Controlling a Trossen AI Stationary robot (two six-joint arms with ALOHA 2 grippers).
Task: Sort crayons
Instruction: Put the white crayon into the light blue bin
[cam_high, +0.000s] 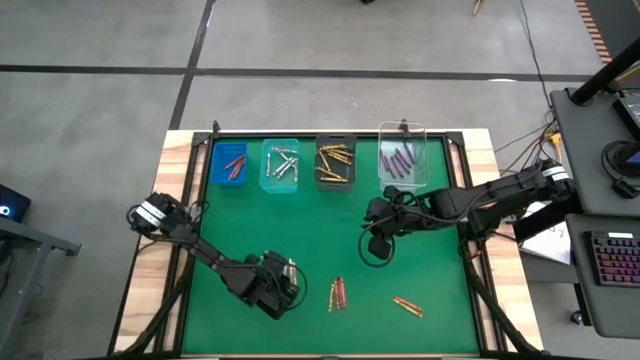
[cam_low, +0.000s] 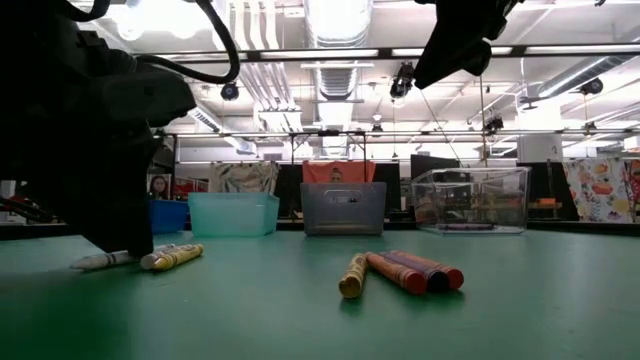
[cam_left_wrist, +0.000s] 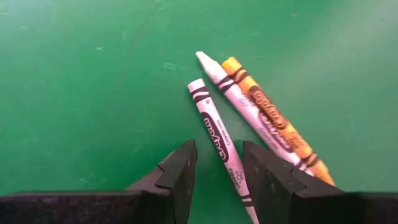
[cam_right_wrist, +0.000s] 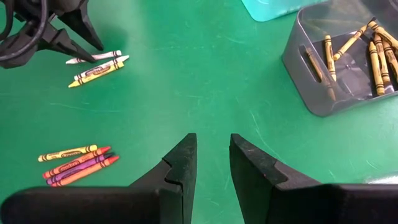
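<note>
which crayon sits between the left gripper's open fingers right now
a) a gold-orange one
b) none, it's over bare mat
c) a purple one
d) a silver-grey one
d: in the left wrist view the left gripper straddles a silver-grey crayon lying on the green mat, fingers open on either side; another silver-grey crayon and a gold-orange crayon lie just beside it, outside the fingers.

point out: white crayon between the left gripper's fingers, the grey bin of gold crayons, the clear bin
white paper-wrapped crayon (cam_left_wrist: 217, 134): left wrist view, on its label mid-shaft.
grey plastic bin holding gold crayons (cam_right_wrist: 297, 65): right wrist view, on its near wall.
clear plastic bin (cam_low: 470, 190): low view, on its front wall.
</note>
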